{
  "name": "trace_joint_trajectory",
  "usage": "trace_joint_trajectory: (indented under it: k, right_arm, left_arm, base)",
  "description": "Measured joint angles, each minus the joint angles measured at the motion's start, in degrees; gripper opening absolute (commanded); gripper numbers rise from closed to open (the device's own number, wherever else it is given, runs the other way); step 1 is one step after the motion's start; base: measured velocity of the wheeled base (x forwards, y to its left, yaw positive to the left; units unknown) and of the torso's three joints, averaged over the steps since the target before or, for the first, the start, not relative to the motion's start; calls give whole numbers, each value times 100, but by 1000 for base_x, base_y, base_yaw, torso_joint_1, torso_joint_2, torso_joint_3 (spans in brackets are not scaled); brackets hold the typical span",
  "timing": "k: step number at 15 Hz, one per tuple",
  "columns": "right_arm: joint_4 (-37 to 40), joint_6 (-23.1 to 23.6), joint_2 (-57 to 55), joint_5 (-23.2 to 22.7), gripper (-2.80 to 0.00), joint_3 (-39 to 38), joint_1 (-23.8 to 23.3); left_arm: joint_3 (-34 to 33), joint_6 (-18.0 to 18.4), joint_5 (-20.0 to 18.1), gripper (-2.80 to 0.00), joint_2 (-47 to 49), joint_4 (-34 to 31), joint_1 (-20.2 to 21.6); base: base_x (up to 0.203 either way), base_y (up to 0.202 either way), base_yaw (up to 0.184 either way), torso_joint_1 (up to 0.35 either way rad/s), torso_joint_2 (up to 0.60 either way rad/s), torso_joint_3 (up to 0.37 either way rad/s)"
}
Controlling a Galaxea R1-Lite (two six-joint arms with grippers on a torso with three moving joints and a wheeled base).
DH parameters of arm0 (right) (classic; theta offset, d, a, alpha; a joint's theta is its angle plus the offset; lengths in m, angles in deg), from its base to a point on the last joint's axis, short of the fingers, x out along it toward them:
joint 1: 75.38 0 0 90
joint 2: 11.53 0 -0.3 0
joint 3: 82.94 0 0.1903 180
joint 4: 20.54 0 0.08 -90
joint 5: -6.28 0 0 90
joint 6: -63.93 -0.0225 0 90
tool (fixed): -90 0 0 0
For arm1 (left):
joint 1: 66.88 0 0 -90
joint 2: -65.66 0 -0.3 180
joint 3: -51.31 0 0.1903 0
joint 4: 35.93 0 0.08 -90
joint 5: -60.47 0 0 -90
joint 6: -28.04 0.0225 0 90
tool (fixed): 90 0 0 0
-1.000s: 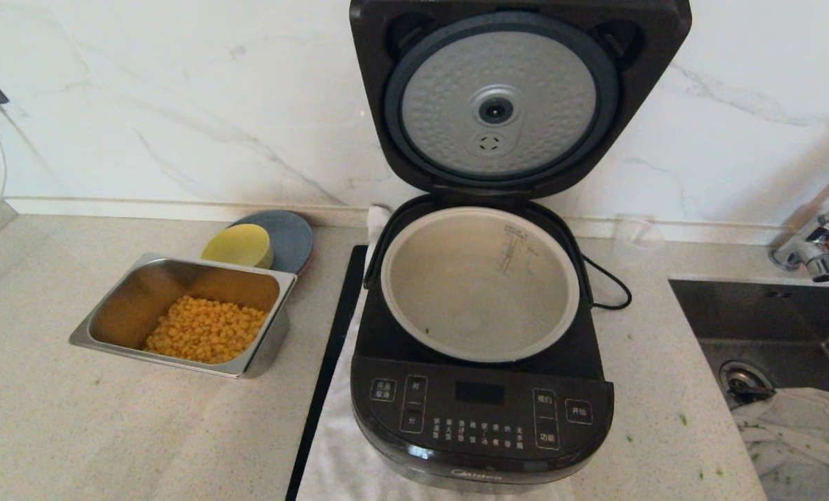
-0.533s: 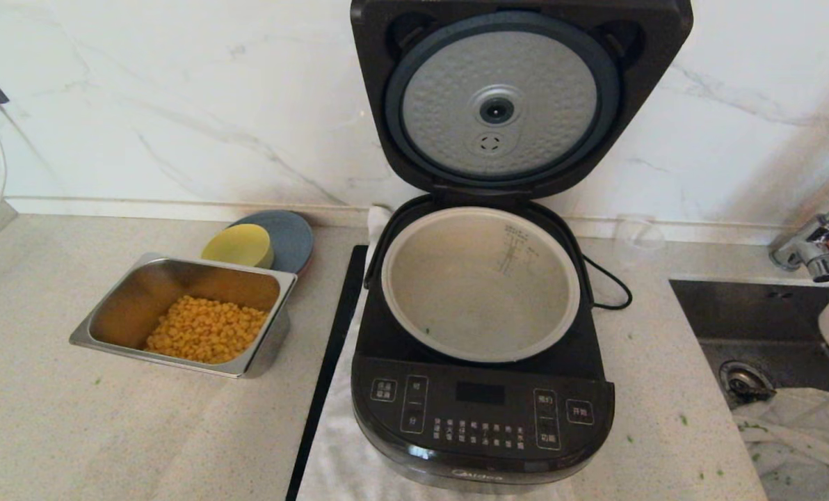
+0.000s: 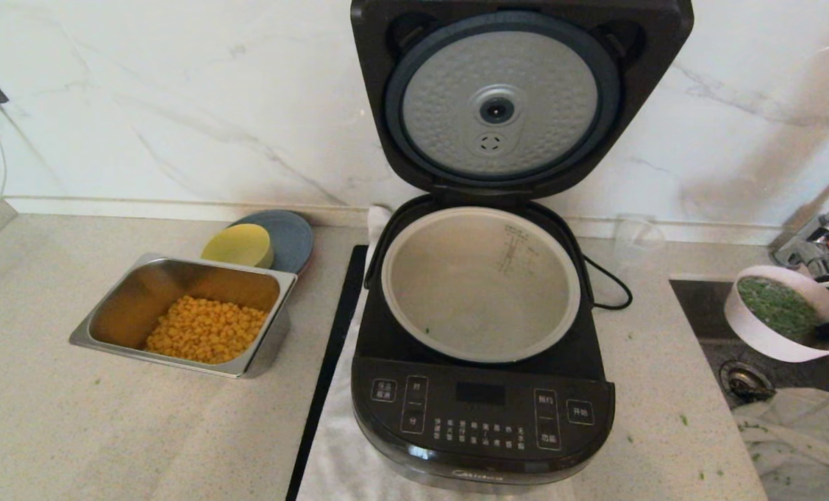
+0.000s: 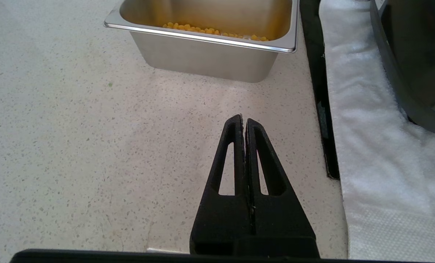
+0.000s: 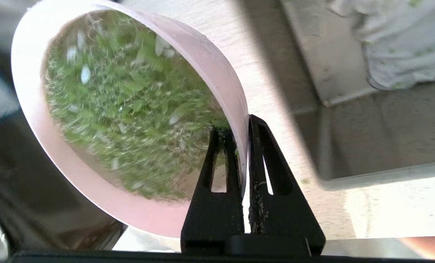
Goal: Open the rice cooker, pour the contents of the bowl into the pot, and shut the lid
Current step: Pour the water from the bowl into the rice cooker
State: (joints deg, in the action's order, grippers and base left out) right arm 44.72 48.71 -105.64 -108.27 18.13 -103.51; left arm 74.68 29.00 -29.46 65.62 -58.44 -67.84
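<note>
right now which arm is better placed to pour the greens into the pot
Right. The right gripper already pinches the bowl rim, beside the open pot. The left gripper is shut, empty, over the counter.

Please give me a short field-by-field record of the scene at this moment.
lid: open, upright
pot: in the rice cooker, nearly empty
bowl: full of green contents, tilted, held over the sink
right gripper: fingers pinching the bowl's rim
left gripper: shut, empty, above the counter
steel tray: holds corn
</note>
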Motion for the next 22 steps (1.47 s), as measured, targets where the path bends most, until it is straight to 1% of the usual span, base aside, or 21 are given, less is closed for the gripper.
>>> trace_joint_trajectory:
  k: [4,7,10,13,15,22]
  right_arm:
    - [0,-240,352,480,-280,60,990]
    - [5,-537,456,598,-280,244,1553]
    - [127,-754,482,670,-280,593,1972]
    - [267,-822,409,1032,-280,960,2474]
    - [383,-1030,316,1152,-280,1266,2808]
    - [1399,-1253,-69,1174,-280,2535,3634]
  left_arm:
    - [0,0,0,-280,0,0,0]
    - [0,0,0,-280,0,0,0]
    - [0,0,0,-280,0,0,0]
    - [0,3,2,-280,0,-1,0]
    - [0,0,2,-280,0,0,0]
    - [0,-2,0,-280,0,-1,0]
  base:
    - [0,0,0,0,0,0]
    - [0,0,0,0,0,0]
    - [0,0,0,0,0,0]
    - [0,0,0,0,0,0]
    - [0,0,0,0,0,0]
    - [0,0,0,0,0,0]
